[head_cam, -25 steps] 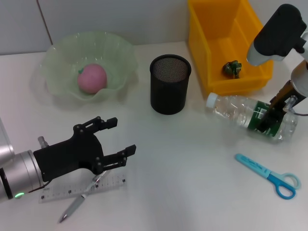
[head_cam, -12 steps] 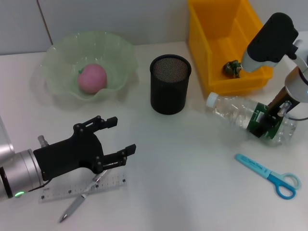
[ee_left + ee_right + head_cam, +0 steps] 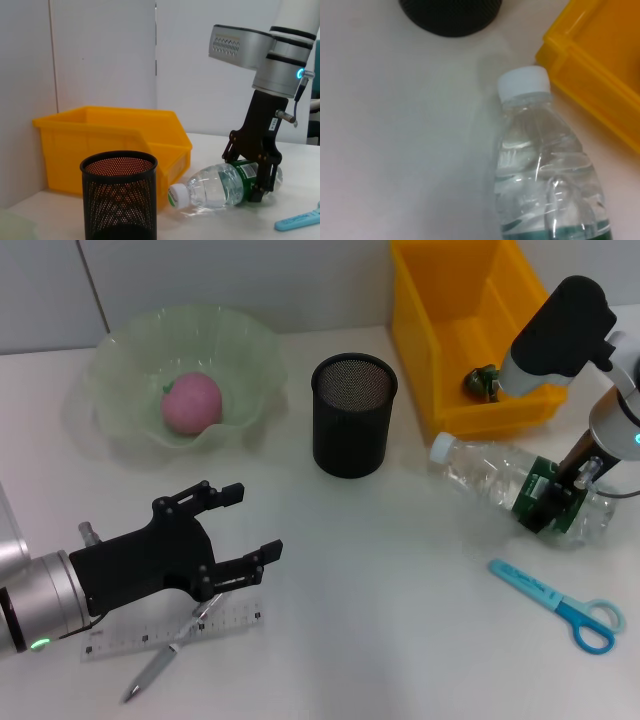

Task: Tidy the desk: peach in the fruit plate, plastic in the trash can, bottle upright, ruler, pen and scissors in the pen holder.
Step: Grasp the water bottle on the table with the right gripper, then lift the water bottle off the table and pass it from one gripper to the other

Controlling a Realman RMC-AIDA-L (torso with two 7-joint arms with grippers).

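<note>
The clear bottle [image 3: 490, 475] with a green label lies on its side in front of the yellow bin, white cap toward the pen holder; it also fills the right wrist view as the bottle [image 3: 545, 170]. My right gripper [image 3: 552, 508] stands over its label, fingers open and straddling it, as the right gripper [image 3: 252, 177] shows in the left wrist view. The peach [image 3: 190, 402] rests in the green fruit plate [image 3: 120, 350]. Crumpled plastic [image 3: 483, 382] lies in the yellow trash can [image 3: 440, 340]. My left gripper [image 3: 255, 523] hovers open above the ruler [image 3: 230, 623] and pen [image 3: 150, 672]. Blue scissors [image 3: 560, 605] lie at the front right.
The black mesh pen holder [image 3: 354, 415] stands upright mid-table, between the plate and the bin, and close to the bottle's cap [image 3: 440, 448]. Bare white desk lies in front of the holder, between the ruler and the scissors.
My right gripper has sunk lower onto the bottle's label, and its wrist has swung slightly left. The bottle's base has shifted slightly toward the front, and the left arm has stayed where it was.
</note>
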